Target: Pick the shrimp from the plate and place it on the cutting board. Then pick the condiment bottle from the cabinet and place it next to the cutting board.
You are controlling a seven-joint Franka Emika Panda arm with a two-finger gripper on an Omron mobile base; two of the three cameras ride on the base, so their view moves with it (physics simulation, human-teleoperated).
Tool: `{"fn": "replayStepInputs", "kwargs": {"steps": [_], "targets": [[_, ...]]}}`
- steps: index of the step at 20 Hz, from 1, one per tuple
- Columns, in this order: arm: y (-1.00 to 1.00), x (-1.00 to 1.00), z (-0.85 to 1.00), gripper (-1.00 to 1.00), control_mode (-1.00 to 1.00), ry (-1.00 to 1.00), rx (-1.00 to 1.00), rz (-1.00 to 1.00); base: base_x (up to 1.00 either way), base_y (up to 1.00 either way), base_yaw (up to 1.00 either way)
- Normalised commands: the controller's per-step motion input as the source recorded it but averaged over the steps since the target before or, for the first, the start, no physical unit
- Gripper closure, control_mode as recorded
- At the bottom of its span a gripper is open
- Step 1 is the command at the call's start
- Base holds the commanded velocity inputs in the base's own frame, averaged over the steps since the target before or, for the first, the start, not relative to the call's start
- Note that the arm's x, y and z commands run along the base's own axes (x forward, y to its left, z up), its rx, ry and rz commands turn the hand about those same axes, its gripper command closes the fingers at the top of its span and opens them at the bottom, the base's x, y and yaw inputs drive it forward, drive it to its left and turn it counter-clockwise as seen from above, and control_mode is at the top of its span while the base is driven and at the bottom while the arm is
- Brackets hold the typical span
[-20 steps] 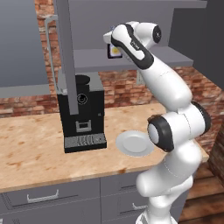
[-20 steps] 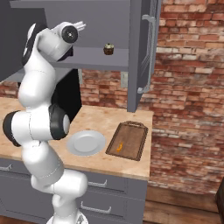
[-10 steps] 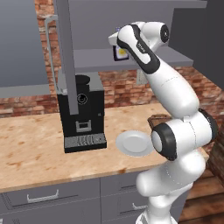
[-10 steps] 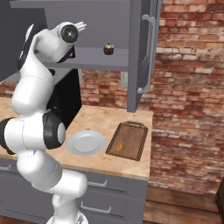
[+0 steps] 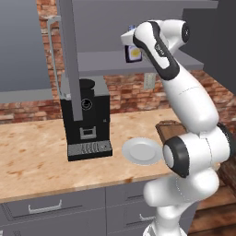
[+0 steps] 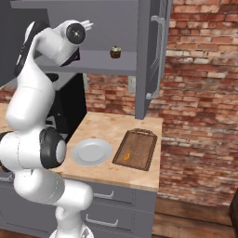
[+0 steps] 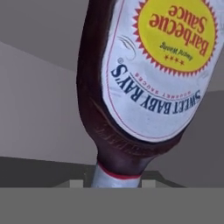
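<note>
My view along the hand was crowded by the bottle [image 7: 144, 74], so close that the label filled most of it and read upside down, the neck and its pale cap [image 7: 116, 177] pointing toward the bottom edge where my fingers would sit. The bottle's long axis ran roughly from top to bottom across my view, tilted a little, cap end lowest in the view. I could not see either fingertip against the glass, so I cannot tell whether I was clenched on the bottle or had it loose between the jaws; my guess was a grip, since nothing else seemed to bear it.

From the left base view, my gripper [image 5: 130, 46] was raised at the shelf [image 5: 106, 62] of the cabinet [image 5: 193, 27], and the bottle [image 5: 133, 53] showed as a dark shape with a yellow label just at the hand, above the shelf's front part.

Farther down on the counter [image 6: 111, 128], the plate [image 6: 91, 152] lay bare, and the board [image 6: 137, 148] lay just beside it with the shrimp [image 6: 126, 155] on it. So step 1 looked done.

The board lay well below and to the right of my hand. The coming move turned on carrying the bottle out past the shelf edge, then down beside the board.
</note>
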Motion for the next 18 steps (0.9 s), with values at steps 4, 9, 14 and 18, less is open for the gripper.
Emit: {"fn": "replayStepInputs", "kwargs": {"steps": [4,9,14,18], "targets": [[0.0,-0.5,0.01,1.0,-1.0,0.09,0.12,0.0,0.0,0.0,0.0],[0.02,-0.5,0.0,1.0,-1.0,0.09,0.1,0.0,0.0,0.0,0.0],[0.13,-0.51,0.05,1.0,-1.0,0.1,0.08,0.0,0.0,0.0,0.0],[0.15,-0.5,0.19,1.0,-1.0,0.09,0.05,0.0,0.0,0.0,0.0]]}}
